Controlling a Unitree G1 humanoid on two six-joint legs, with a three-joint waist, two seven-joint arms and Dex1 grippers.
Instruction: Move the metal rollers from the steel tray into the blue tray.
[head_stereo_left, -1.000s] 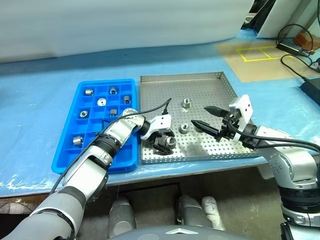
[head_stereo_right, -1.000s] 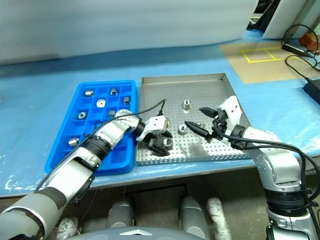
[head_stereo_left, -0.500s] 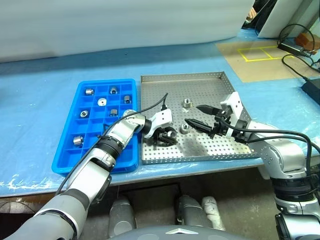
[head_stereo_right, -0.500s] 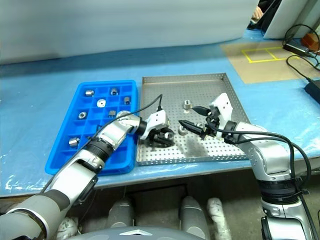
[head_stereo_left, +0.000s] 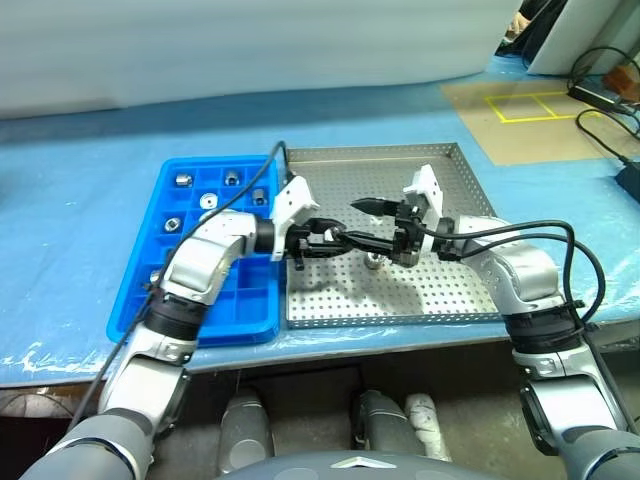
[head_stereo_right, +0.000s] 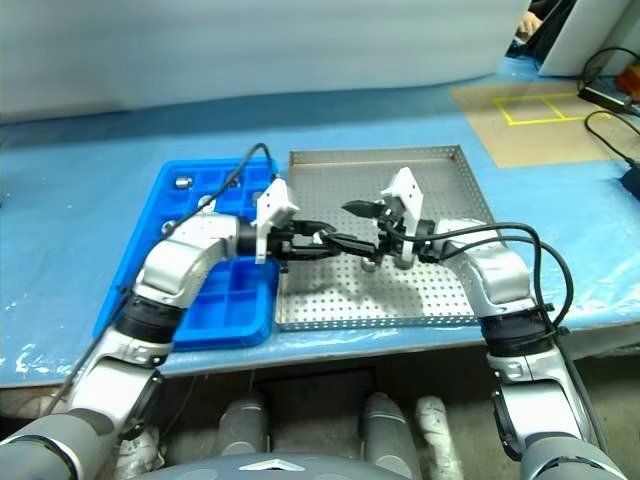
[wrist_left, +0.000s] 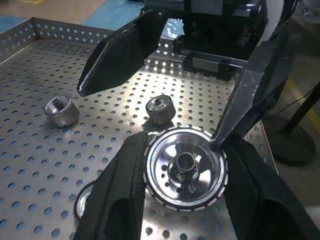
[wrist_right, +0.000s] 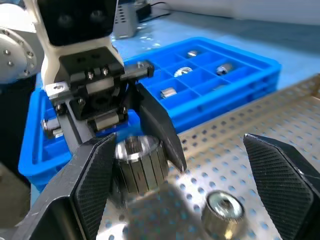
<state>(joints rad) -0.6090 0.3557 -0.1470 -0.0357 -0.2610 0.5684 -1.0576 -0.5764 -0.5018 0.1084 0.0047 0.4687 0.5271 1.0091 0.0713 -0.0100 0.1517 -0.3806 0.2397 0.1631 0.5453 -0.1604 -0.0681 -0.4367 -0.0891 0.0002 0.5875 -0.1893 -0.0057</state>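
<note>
My left gripper (wrist_left: 185, 200) is shut on a shiny ribbed metal roller (wrist_left: 185, 167), held above the steel tray (head_stereo_left: 440, 290). From the other side, the roller (wrist_right: 140, 162) hangs between the spread fingers of my right gripper (wrist_right: 178, 142), which is open and does not touch it. Both grippers (head_stereo_left: 325, 243) (head_stereo_left: 350, 222) meet over the middle of the steel tray. Three more rollers (wrist_left: 62, 111) (wrist_left: 160, 109) lie on the perforated floor. To the left sits the blue tray (head_stereo_left: 200, 320), with several rollers (head_stereo_left: 207, 201) in its far compartments.
Both trays rest on a table covered in blue sheet (head_stereo_left: 80, 200), with the front edge close below them. Black cables (head_stereo_left: 590, 95) and a yellow taped square (head_stereo_left: 520, 105) lie on the table at the far right.
My left gripper shut on a roller and lifted it off the steel tray. My right gripper, staying open, swung left until its fingers flank the held roller.
</note>
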